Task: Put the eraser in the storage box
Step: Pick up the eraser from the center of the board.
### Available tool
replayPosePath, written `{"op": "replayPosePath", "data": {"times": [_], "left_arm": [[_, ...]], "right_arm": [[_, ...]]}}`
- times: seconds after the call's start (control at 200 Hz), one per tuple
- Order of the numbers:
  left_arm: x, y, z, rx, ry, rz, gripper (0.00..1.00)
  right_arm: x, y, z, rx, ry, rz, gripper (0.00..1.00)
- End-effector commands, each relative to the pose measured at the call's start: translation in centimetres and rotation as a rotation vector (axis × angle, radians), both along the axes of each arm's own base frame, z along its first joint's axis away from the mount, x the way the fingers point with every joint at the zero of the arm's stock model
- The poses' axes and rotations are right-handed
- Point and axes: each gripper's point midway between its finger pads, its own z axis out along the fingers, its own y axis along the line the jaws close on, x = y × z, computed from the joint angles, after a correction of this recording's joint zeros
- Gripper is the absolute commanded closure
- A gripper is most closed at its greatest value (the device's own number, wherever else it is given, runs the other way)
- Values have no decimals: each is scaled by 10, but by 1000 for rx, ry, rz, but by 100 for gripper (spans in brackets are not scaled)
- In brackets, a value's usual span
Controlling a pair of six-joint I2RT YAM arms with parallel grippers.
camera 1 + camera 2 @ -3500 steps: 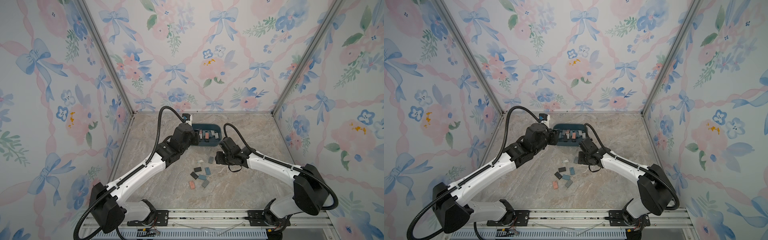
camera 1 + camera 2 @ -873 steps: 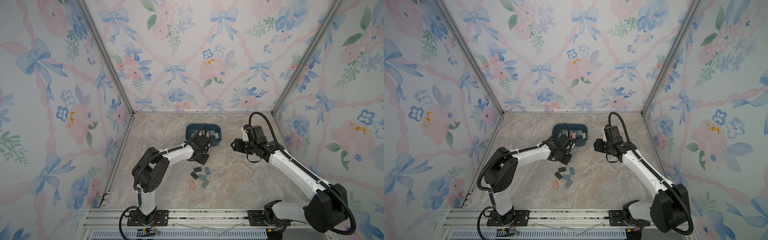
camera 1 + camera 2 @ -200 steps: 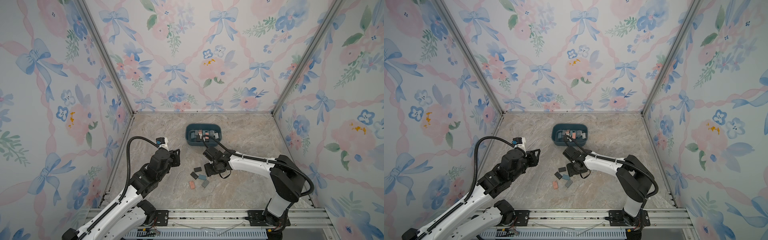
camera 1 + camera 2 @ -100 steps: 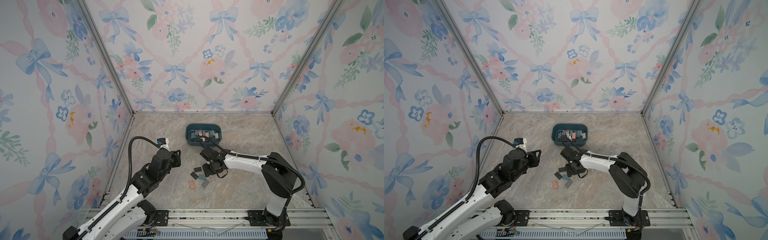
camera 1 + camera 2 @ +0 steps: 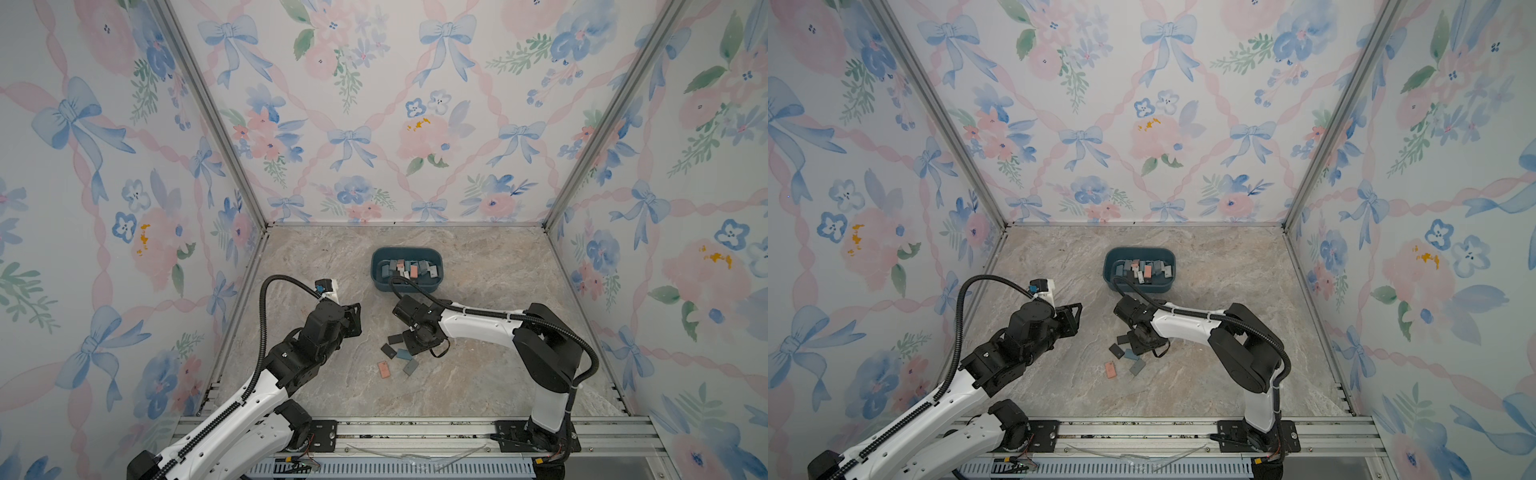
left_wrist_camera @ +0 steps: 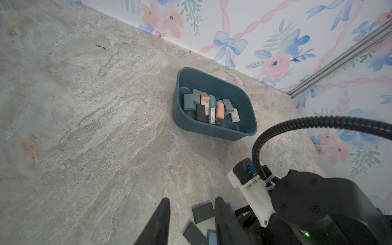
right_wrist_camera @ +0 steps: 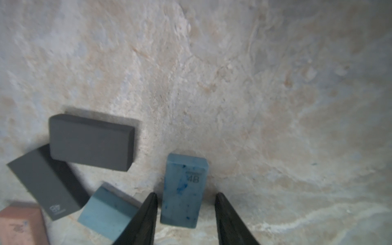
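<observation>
A marbled beige-grey surface [image 5: 478, 374] is enclosed on three sides by walls papered with blue bows, pink ribbons and flowers: a far wall [image 5: 395, 124], a left wall [image 5: 83, 208] and a right wall [image 5: 685, 208]. The far corners are marked by a slanting aluminium left post [image 5: 210, 112] and right post [image 5: 613, 112]. An aluminium rail [image 5: 415, 432] is laid along the near edge, and a ribbed grey strip [image 5: 395, 469] is seen just in front of it. A small dark speck [image 6: 100, 47] is seen on the surface, far and left of centre.
</observation>
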Motion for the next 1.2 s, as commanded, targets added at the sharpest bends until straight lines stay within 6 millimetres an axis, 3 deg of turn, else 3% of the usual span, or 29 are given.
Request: {"op": "replayPosePath", "data": {"times": [0.0,0.215,0.45,0.6,0.8,1.015,1.195], "left_arm": [[0,3,-3,8,3,17,62],[0,3,-5,12,7,18,63],[0,3,-6,16,8,18,63],[0,3,-8,21,13,16,63],[1,1,-9,21,22,12,63],[1,0,-13,23,33,14,63],[2,-1,-20,23,57,21,63]], "right_arm": [[-5,-4,-5,-41,18,7,57],[-6,-2,-6,-24,28,0,73],[-1,-1,2,-7,17,-7,74],[9,-2,21,24,-13,-14,75],[36,-2,59,70,-94,-13,75],[81,-1,101,143,-174,-19,74],[125,-2,115,156,-208,-30,73]]}}
